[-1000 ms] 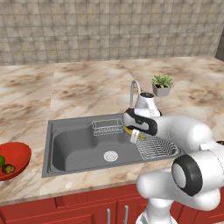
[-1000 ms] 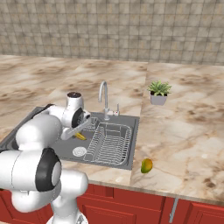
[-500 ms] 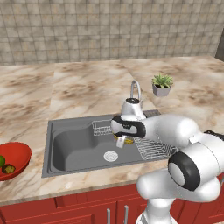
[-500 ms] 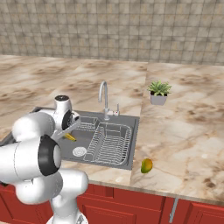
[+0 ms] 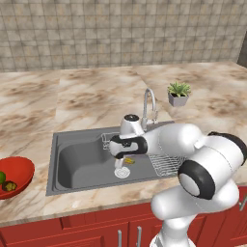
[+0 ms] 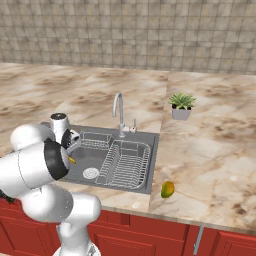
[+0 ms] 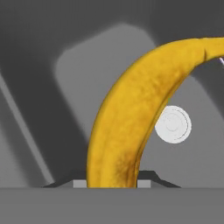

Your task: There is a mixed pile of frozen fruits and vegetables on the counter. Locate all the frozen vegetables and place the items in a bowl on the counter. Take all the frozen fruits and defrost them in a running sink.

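Reaching down and leftward from its base, the white Franka arm bends over the dark grey rectangular metal sink (image 5: 77, 161), its 2-finger gripper (image 5: 126, 160) held up above the basin and its round pale drain (image 5: 122, 172). The jaws are closed tight on 1 small curved yellow banana (image 7: 131, 118), which arcs up from between the finger tips in the hand view, smooth-skinned with faint brown mottling near its base; a sliver of it also shows under the hand in the right base view (image 6: 72, 160). 1 curved chrome tap (image 5: 148, 103) stands at the back edge of the basin, and 1 wire dish rack (image 6: 125, 162) fills its right part. 1 yellow-green oval fruit with an orange blush (image 6: 167, 189) lies on the beige and brown marble-patterned counter (image 6: 215, 150), near the front edge to the right of the sink. At the far left, 1 wide glossy red bowl (image 5: 19, 174) holds 2 small green pieces (image 5: 6, 182). 1 small grey pot with a spiky green plant (image 5: 178, 93) sits behind the sink.
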